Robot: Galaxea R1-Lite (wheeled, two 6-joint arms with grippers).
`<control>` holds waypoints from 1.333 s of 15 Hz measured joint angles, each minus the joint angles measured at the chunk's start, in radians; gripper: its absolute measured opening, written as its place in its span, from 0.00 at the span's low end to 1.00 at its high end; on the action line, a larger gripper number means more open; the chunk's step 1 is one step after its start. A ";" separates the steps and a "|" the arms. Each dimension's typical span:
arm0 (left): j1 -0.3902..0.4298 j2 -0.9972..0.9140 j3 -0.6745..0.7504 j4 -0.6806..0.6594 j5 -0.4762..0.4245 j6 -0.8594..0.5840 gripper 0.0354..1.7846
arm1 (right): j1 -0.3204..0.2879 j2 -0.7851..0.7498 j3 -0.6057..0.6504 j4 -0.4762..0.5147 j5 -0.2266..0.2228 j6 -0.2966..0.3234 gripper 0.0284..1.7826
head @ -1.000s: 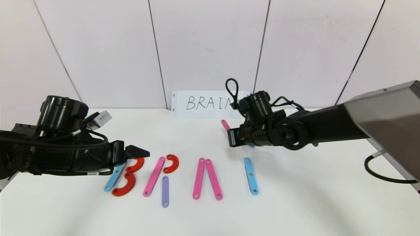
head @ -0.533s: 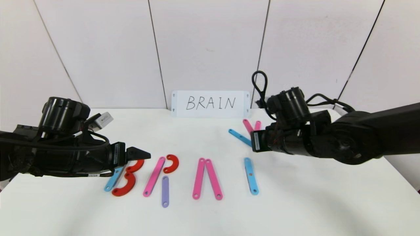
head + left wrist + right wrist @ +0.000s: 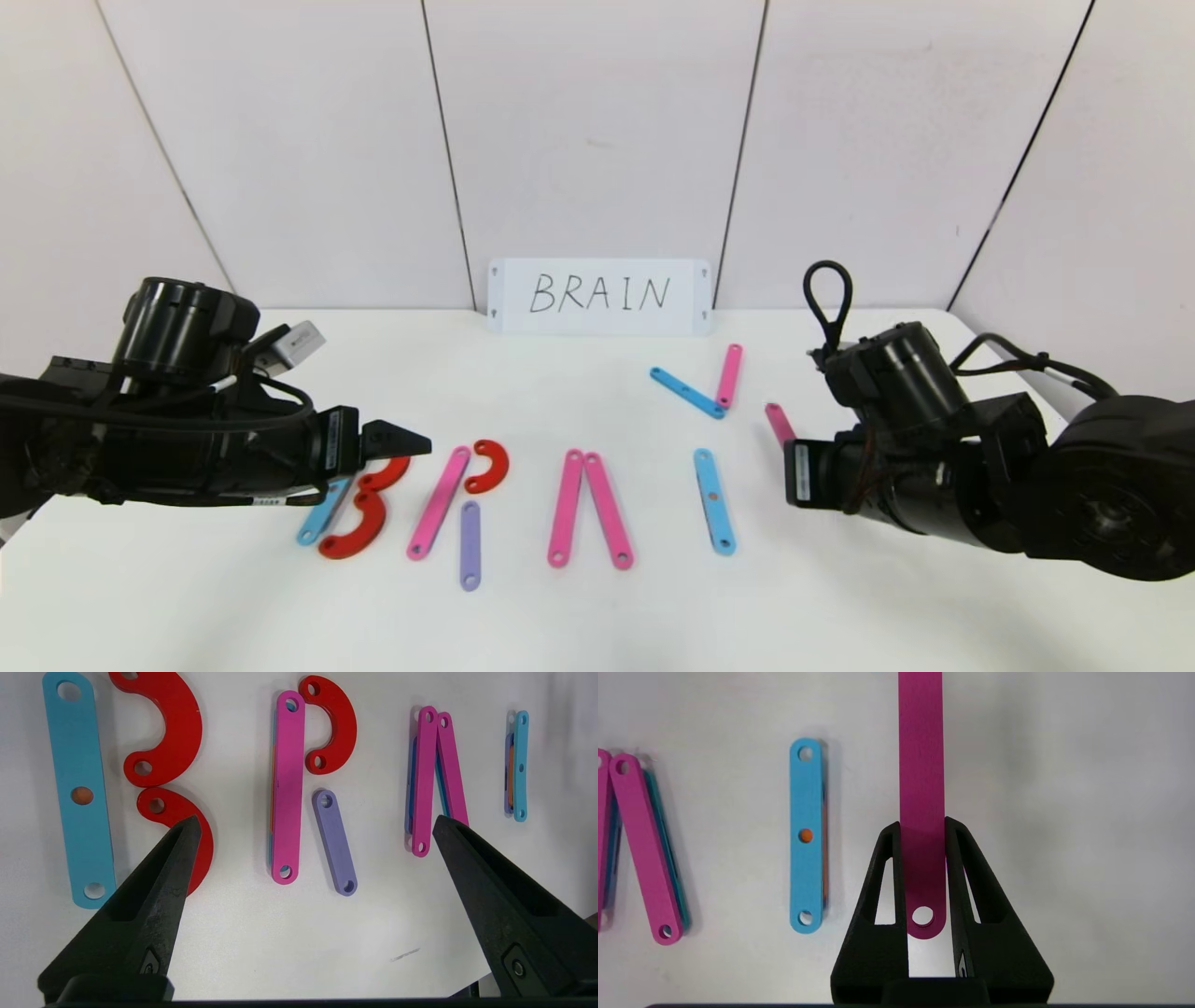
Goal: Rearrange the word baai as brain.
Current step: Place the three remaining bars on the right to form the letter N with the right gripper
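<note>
In the head view the right gripper (image 3: 794, 467) carries a pink bar (image 3: 778, 424) low over the table (image 3: 840, 607), just right of the blue bar (image 3: 714, 501) that stands as the I, so the N seems the step in hand. The left wrist view shows the left gripper (image 3: 315, 826) spread wide and idle above the red arcs (image 3: 173, 732). In the right wrist view the bar sits pinched between the fingers (image 3: 887, 896), and the next move likely calls for laying it upright beside the I.
</note>
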 joint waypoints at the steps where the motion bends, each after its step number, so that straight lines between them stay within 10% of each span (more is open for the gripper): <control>1: 0.000 0.000 0.000 0.000 0.000 0.000 0.97 | 0.000 0.000 0.015 0.000 0.000 0.005 0.14; 15: 0.000 0.003 -0.002 0.000 0.001 0.000 0.97 | 0.000 0.141 0.049 -0.064 -0.022 0.023 0.15; 20: 0.001 0.003 -0.001 0.000 0.000 0.000 0.97 | 0.003 0.143 0.046 -0.061 -0.035 0.023 0.39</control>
